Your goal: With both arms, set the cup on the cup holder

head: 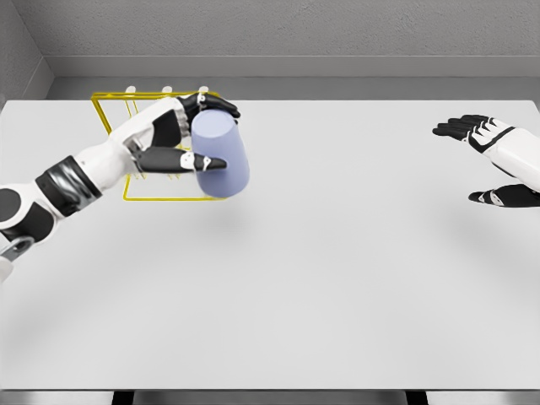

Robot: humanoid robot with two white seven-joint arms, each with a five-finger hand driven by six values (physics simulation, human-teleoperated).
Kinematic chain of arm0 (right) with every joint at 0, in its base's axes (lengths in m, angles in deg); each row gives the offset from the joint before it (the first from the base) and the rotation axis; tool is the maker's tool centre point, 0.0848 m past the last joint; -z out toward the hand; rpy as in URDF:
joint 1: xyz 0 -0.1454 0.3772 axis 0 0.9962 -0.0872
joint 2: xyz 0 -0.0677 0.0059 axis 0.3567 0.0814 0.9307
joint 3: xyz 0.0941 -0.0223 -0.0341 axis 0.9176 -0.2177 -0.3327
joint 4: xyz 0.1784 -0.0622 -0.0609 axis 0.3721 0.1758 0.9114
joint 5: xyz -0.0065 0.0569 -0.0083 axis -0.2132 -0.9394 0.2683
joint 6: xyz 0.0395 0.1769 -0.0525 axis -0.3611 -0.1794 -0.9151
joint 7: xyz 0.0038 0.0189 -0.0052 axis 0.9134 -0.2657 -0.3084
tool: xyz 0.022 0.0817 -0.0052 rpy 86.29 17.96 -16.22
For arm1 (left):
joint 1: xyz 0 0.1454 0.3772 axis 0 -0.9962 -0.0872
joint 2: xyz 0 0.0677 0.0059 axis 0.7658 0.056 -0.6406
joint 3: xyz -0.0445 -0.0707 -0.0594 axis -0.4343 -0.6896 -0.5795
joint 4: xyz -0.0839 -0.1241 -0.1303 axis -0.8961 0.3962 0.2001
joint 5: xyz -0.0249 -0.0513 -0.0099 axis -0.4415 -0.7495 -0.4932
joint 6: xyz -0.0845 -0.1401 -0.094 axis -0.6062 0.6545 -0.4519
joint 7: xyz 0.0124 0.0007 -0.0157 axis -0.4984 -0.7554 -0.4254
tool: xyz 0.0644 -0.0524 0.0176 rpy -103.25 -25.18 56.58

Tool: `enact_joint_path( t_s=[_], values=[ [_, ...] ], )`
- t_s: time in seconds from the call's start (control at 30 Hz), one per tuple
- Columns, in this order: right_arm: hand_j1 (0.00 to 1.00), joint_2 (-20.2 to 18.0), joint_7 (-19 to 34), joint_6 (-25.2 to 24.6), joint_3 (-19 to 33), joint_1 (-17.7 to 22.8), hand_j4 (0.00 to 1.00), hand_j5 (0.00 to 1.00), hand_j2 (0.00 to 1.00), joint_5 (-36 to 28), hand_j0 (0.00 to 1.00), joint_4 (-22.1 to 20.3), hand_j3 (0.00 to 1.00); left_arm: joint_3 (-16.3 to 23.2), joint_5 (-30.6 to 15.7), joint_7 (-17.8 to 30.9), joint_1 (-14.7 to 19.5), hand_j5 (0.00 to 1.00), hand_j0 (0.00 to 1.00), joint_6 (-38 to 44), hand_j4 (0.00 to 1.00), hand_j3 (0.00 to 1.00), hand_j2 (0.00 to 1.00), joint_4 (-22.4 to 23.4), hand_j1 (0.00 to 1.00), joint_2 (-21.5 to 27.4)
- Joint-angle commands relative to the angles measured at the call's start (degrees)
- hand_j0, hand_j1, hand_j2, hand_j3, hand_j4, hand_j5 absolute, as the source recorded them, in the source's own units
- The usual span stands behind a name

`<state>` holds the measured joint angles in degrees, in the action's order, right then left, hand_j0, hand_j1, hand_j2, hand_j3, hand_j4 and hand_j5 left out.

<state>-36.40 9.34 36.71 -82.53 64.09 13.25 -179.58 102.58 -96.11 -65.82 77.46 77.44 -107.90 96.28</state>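
A pale lavender cup (222,154) hangs above the table, tilted, in the grasp of my left hand (201,135). The thumb lies across its front and the fingers curl over its top. Behind the hand stands the yellow wire cup holder (114,114) with white pegs, at the table's back left. The cup overlaps the holder's right side; whether they touch I cannot tell. My right hand (488,160) floats at the far right edge, fingers spread, holding nothing.
The white table (337,278) spans the whole view, with a grey wall behind it. Its front edge runs along the bottom of the picture.
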Motion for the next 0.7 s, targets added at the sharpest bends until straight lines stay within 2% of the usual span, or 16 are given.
enact_joint_path(
  t_s=[0.0,0.1,0.67],
  values=[
    [1.0,-0.06,-0.03,-0.11,0.05,0.0,1.0,1.0,1.0,-0.41,1.0,0.06,1.0,-1.32,0.18,-0.01,0.0,0.66,0.66,0.0,0.66,0.66,0.66,-0.26,0.66,-0.07],
    [1.0,-0.06,-0.03,-0.11,0.05,0.0,1.0,1.0,1.0,-0.41,1.0,0.06,1.0,-2.9,0.36,-0.09,-0.35,0.66,0.66,0.0,0.66,0.66,0.66,-0.43,0.66,-0.16],
    [1.0,-0.06,-0.03,-0.11,-0.04,0.0,1.0,1.0,1.0,-0.5,1.0,-0.02,1.0,-4.04,0.45,-0.09,-0.62,0.67,0.67,-0.88,0.67,0.67,0.67,0.62,0.67,0.1]
  ],
)
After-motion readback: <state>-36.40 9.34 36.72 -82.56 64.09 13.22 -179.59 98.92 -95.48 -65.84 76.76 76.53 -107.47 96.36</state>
